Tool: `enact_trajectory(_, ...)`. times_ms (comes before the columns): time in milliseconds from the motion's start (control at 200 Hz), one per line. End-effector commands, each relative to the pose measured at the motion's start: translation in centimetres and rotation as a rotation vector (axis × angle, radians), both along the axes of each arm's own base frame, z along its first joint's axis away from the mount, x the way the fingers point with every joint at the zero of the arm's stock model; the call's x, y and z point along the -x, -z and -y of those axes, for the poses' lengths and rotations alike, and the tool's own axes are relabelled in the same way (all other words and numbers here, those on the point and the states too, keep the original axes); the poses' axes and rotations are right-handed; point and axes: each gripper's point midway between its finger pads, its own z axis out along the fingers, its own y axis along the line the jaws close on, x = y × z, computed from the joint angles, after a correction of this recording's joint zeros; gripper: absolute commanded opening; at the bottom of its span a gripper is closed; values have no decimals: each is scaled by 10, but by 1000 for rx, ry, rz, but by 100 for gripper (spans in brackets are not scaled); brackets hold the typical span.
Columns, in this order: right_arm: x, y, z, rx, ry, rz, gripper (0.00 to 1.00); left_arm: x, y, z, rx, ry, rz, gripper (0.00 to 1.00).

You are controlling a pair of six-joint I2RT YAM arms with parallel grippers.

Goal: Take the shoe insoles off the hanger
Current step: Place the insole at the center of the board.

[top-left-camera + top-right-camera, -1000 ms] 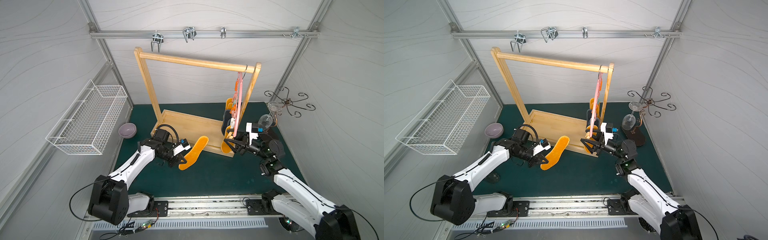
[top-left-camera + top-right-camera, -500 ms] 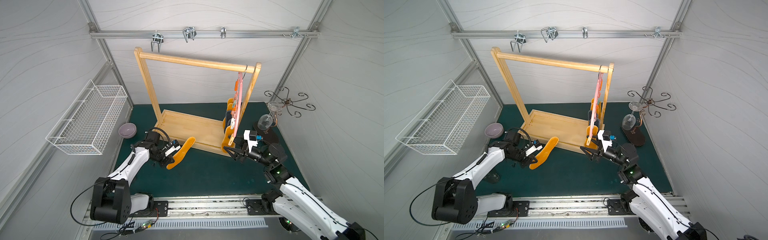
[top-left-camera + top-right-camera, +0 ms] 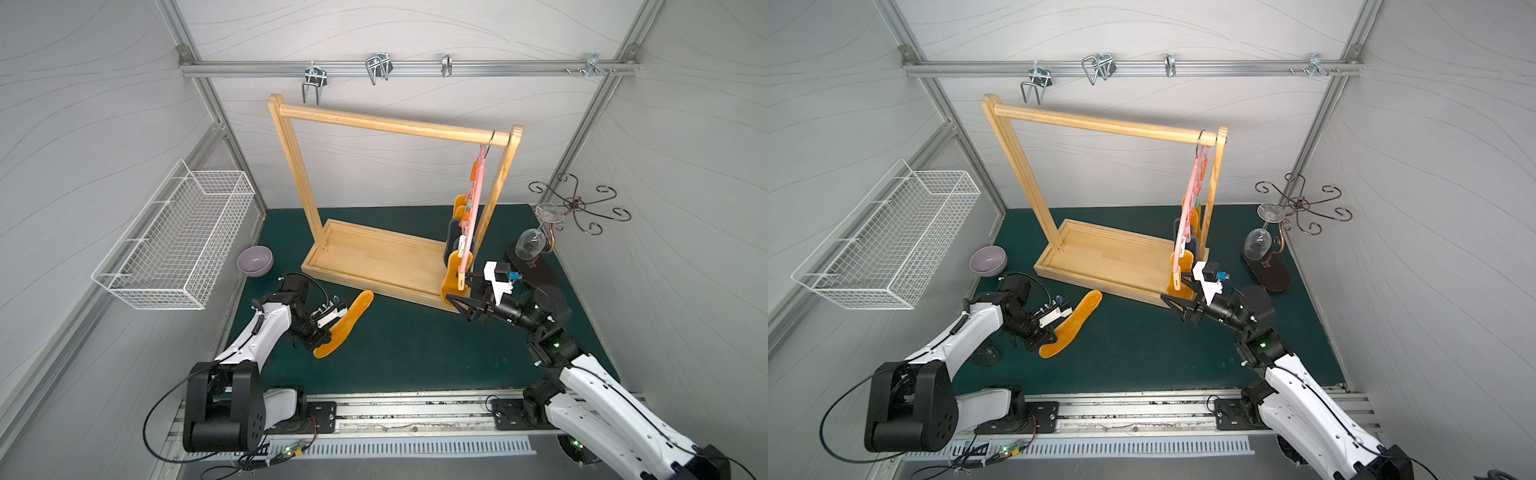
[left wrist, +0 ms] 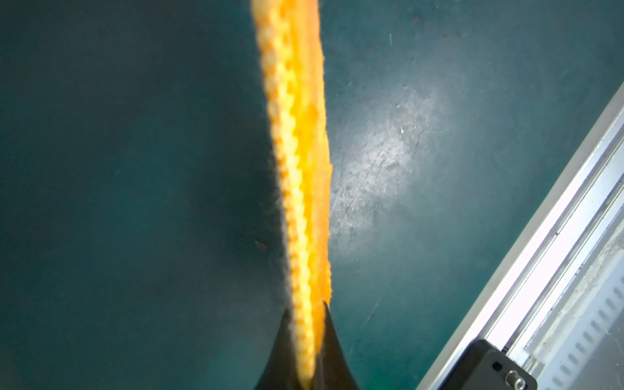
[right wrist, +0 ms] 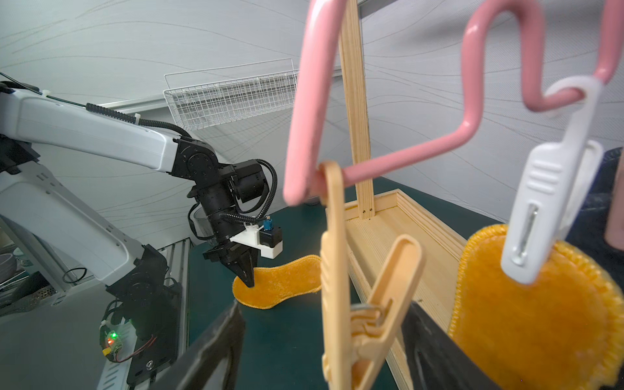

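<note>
Insole drop-off on the left, clip work on the right, as far as I can judge.

In both top views the left gripper is pinching the heel end of a fuzzy orange foot-shaped insole low over the dark green table mat, in front of the left part of the tall light wooden rack. My guess is it goes there to stay clear of the rack. The thin pink wire hanger hangs at the rack's right end with the remaining orange and dark grey insoles clipped under it. The right gripper sits spread at the hanger's near end.

Left wrist view: the insole is edge-on, running away from the black fingers pressed on both its faces. The mat is right behind it, but I can't tell if they touch.

Right wrist view: a beige plastic clothespin dangles in the gap between the wide-open jaws and holds nothing that I can see. The next orange insole hangs from a white plastic clothespin just beside one finger, outside the gap. So I'd say the claw needs to shift over before it can grab anything.
</note>
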Motion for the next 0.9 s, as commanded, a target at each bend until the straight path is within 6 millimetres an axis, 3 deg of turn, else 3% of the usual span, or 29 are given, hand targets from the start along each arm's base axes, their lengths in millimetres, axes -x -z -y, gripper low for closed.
enact_trajectory(0,-2,-2,0,4,14,1,75,10,-5,0,19,17,-30,0)
enact_trajectory(205,-4,-1,3,-27,55,-26,81,5,-15,6,59,-9,-21,0)
enact_trajectory(365,7,22,-7,-34,21,-109,84,0,-26,13,104,-24,-9,0)
enact_trajectory(530,9,33,-2,-26,77,-128,85,-5,-34,18,141,-27,11,0)
enact_trajectory(665,6,46,5,-42,123,-170,85,-12,-54,26,200,-24,40,0)
enact_trajectory(895,25,52,-15,-12,41,-174,84,-21,-87,42,317,-37,61,0)
